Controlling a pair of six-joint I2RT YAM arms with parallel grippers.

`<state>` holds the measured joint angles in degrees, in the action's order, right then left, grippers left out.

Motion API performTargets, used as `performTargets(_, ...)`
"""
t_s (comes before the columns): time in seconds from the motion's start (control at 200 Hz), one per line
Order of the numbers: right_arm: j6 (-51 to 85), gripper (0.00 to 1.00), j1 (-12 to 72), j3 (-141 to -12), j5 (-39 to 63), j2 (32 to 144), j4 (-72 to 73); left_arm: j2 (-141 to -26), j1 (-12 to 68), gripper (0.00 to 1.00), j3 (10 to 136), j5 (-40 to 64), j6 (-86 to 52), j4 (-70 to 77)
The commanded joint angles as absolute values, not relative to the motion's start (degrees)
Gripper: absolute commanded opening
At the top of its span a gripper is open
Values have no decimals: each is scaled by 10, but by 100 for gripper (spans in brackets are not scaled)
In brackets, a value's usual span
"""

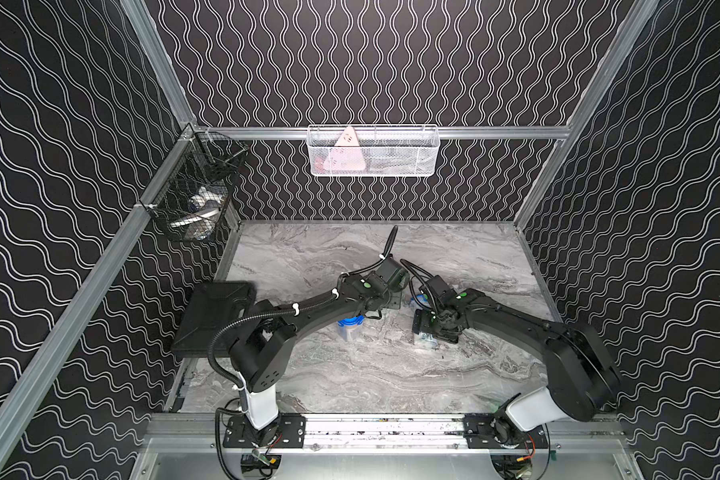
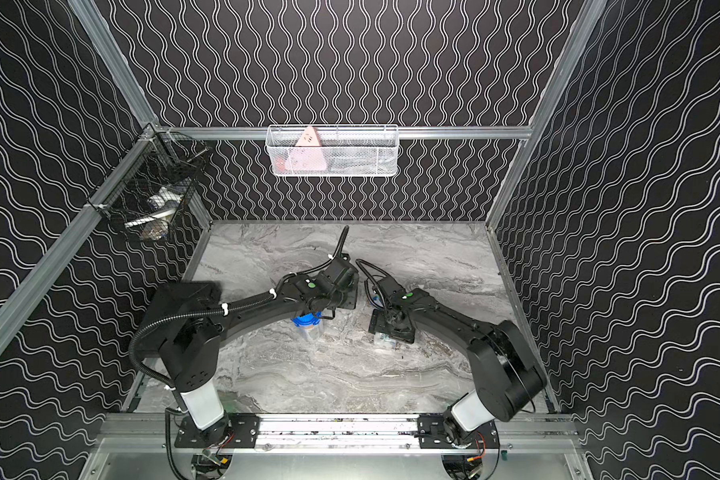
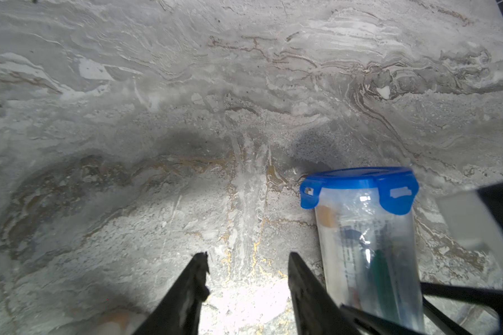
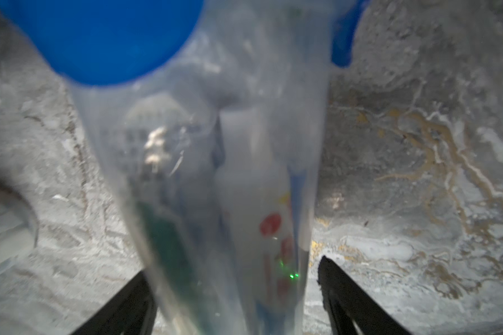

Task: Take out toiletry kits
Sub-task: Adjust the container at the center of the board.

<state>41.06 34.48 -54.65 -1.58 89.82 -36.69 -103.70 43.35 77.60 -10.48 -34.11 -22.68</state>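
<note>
Now both toiletry kits sat mid-frame on the table [image 1: 391, 382].
Left fingers [image 3: 305, 293] were spread, empty, one kit [image 3: 366, 246] just beside; right fingers [image 4: 346, 298] were spread astride that same kit [image 4: 215, 174], not pinching it.

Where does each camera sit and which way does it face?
Top views: high over the front, facing down and back across the table; left arm and right arm show whole.
Left wrist: on the left arm, facing the table past its fingers; right kit beside them.
Right wrist: on the right arm, facing the table; its fingers flank the right kit.
Shared: top views and left wrist both show the right kit.
</note>
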Motion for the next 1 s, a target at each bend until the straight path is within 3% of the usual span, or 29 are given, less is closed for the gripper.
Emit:
performTargets(0.0, 405, 77, 346, -557, -62, 927, -368, -1040, 433, 50, 772, -92, -356, -222)
performTargets(0.185, 386, 45, 343, -529, -45, 901, -317, -1026, 427, 50, 762, -85, -356, -224)
performTargets(0.335, 369, 35, 331, -498, 30, 826, -272, -988, 422, 52, 733, -74, -339, -208)
performTargets(0.46, 396, 36, 281, -410, 208, 732, -157, -966, 422, 55, 703, -53, -320, -184)
performTargets(0.555, 429, 38, 265, -374, 326, 730, -88, -964, 422, 55, 686, -45, -325, -171)
performTargets(0.68, 398, 40, 264, -401, 273, 786, -178, -975, 422, 54, 686, -39, -333, -165)
performTargets(0.781, 389, 58, 264, -424, 197, 814, -249, -981, 422, 54, 692, -33, -337, -164)
performTargets(0.996, 399, 74, 286, -474, 50, 788, -375, -978, 422, 54, 699, -31, -339, -165)
